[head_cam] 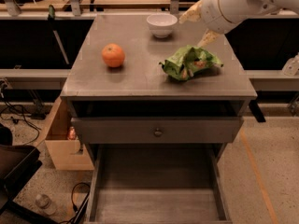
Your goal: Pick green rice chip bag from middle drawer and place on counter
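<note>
The green rice chip bag (190, 62) lies crumpled on the right part of the counter (140, 76), free of the gripper. My gripper (198, 27) hangs just above and behind the bag, open and empty, its two pale fingers (207, 38) spread apart. The white arm comes in from the upper right. The middle drawer (156, 192) is pulled out at the bottom of the view, and its plank floor shows nothing on it.
An orange fruit (113, 55) sits on the counter's left. A white bowl (162, 24) stands at the counter's back. A closed drawer front with a round knob (158, 132) is above the open drawer. A cardboard box (60, 141) and cables are on the floor at left.
</note>
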You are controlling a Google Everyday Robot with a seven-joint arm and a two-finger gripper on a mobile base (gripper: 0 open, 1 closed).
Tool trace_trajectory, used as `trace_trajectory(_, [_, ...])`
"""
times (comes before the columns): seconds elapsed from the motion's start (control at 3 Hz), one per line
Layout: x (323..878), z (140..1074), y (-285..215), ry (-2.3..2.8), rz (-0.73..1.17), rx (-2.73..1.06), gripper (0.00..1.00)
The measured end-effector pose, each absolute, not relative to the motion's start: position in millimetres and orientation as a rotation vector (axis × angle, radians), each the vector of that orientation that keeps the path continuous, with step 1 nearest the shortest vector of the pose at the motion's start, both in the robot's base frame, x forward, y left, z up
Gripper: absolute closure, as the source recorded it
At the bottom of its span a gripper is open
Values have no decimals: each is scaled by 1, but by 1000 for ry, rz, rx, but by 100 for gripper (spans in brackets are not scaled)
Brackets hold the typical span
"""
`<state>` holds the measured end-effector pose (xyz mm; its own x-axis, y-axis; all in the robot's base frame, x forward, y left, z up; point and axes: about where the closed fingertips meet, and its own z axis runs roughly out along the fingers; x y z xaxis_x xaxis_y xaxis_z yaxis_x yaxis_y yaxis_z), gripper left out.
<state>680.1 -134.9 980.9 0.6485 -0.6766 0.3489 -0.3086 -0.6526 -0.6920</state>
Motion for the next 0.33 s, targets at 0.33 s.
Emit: trace_trajectory(0.33, [680,981,-133,760,-807,-2272,0])
